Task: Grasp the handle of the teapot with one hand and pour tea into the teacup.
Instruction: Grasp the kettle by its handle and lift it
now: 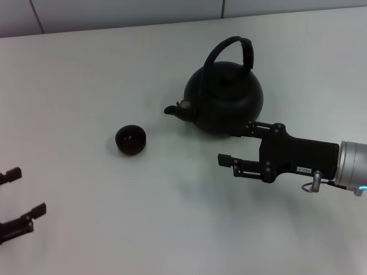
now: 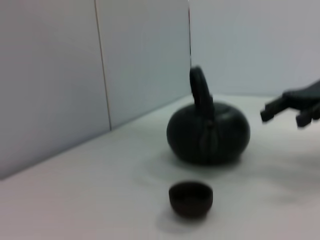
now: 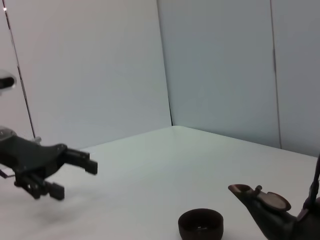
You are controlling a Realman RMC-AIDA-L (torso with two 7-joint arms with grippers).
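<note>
On the pale white counter (image 1: 86, 69), the large round matte-black teapot (image 1: 225, 98) sits toward the far right, stubby spout aimed at the robot's left, its arched black hoop handle (image 1: 232, 48) standing upright over the lid. The right wrist view cuts the pot off, catching only spout and lid. The right gripper (image 1: 236, 146) reaches in level from the right edge, hovering just in front of the teapot: black body, silver wrist, a small white label on the side whose print is too small to read. Its fingers (image 1: 225, 160) are spread apart, holding nothing, and the far one overlaps the pot's base, so contact is hard to judge. The left gripper (image 1: 14, 200) sits at the lower left edge, mostly cut off, fingers parted and empty. The tiny round black handleless teacup (image 1: 131, 140) stands left of the spout, apart from it.
</note>
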